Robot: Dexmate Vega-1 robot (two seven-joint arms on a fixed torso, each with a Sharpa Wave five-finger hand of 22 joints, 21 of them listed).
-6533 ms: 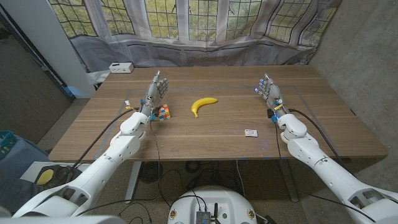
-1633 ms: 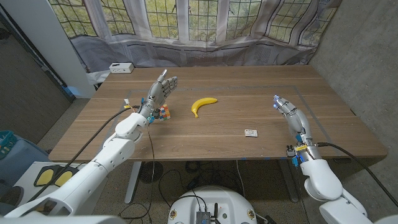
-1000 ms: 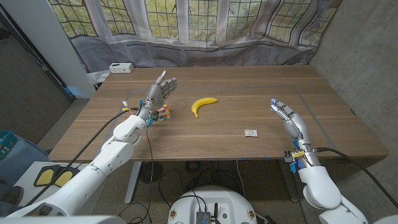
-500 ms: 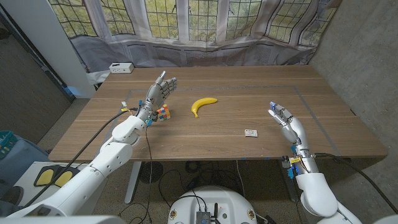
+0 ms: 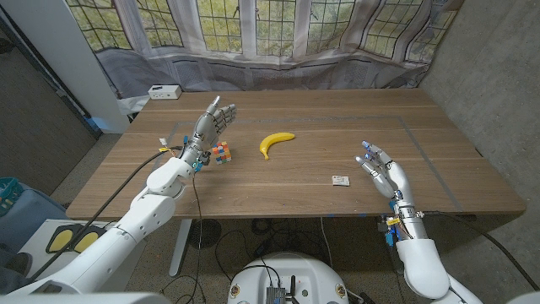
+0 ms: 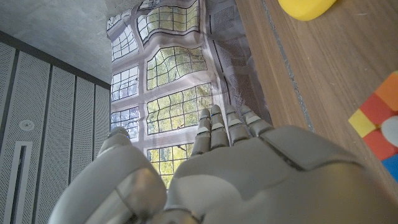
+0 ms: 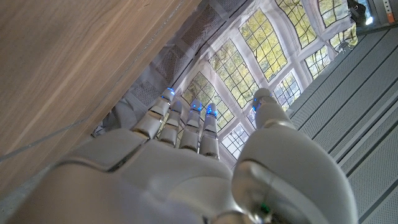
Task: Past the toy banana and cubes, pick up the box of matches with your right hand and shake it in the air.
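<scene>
Wooden table (image 5: 253, 190) under leaded windows; matchbox (image 5: 341, 180) lay flat near the front edge, just beside the right hand (image 5: 384, 175).
Right hand had fingers spread and held nothing; left hand (image 5: 209, 127) likewise, by the cube (image 5: 221, 152), banana (image 5: 276, 142) mid-table. Box looked light, thin, crushable; best pinched across its long sides.

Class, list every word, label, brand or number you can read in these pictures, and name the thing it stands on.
No text can be read.
Box of matches: its top is pale with a small mark, too small to read.
White box at the table's far corner: dark marks on its side, too blurred to read.
</scene>
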